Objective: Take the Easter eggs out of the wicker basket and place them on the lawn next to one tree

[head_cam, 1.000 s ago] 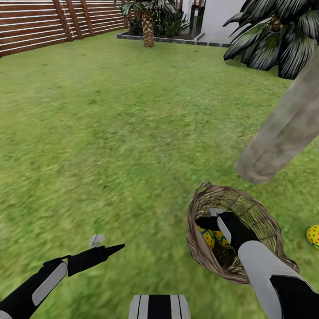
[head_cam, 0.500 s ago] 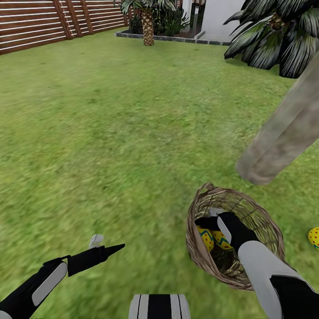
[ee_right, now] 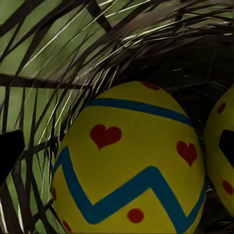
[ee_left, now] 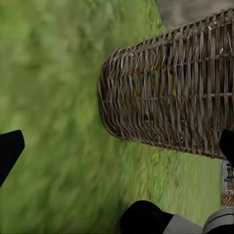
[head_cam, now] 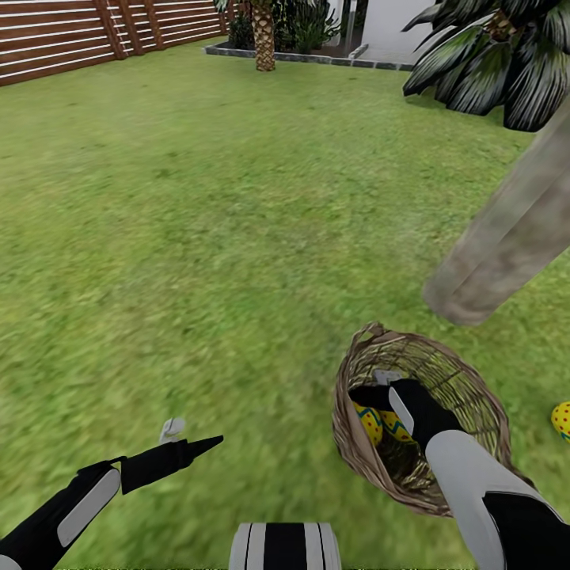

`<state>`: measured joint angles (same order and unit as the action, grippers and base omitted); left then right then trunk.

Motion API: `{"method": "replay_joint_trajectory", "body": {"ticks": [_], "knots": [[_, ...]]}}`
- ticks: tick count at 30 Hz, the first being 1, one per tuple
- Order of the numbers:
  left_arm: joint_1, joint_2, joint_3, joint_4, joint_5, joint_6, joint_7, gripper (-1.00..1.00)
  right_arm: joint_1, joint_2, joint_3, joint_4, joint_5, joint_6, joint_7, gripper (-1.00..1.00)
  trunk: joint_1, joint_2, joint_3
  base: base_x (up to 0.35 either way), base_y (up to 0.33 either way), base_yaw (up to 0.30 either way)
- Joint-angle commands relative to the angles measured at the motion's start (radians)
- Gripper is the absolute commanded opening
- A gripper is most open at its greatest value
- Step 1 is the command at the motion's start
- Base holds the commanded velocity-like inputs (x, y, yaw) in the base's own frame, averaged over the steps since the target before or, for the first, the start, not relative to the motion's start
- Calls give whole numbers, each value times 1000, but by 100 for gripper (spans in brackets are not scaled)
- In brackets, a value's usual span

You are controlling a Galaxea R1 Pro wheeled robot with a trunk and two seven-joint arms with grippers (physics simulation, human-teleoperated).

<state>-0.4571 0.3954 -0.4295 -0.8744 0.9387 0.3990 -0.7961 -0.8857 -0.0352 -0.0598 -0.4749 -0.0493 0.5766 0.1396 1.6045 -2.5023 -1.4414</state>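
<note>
The wicker basket (head_cam: 463, 396) stands on the lawn (head_cam: 198, 237) close to the tree (head_cam: 507, 229) trunk's foot. Two yellow Easter eggs (head_cam: 370, 423) with blue zigzags lie inside it. A third egg (head_cam: 562, 419) rests on the grass right of the basket, near the trunk. My right gripper (head_cam: 376, 389) reaches down into the basket and is open. In the right wrist view its dark fingertips (ee_right: 9, 151) stand either side of one egg (ee_right: 129, 161), with a second egg (ee_right: 222, 156) beside it. My left gripper (head_cam: 186, 439) hovers open over grass, left of the basket (ee_left: 170, 92).
A brown slat fence (head_cam: 71, 39) runs along the far left. A short palm (head_cam: 263, 36) and a stone border (head_cam: 317, 57) lie at the back. A spiky dark palm (head_cam: 491, 63) stands at the back right. Open grass spreads to the left and ahead.
The head view has shifted slightly, so the background sits a little higher in the picture. Both arms, the basket and the eggs hold their places.
</note>
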Motion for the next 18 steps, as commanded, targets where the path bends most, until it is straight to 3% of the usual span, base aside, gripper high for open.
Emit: {"method": "replay_joint_trajectory", "body": {"ticks": [1, 18], "knots": [[0, 0, 0, 0, 0, 0, 0, 100, 0, 0, 0, -1, 0, -1, 0, 100, 0, 0, -2, 0, 0, 0], [0, 0, 0, -1, 0, 1, 0, 100, 0, 1, 2, -4, 0, -36, 0, 100, 0, 0, -5, 0, 0, 0]]}}
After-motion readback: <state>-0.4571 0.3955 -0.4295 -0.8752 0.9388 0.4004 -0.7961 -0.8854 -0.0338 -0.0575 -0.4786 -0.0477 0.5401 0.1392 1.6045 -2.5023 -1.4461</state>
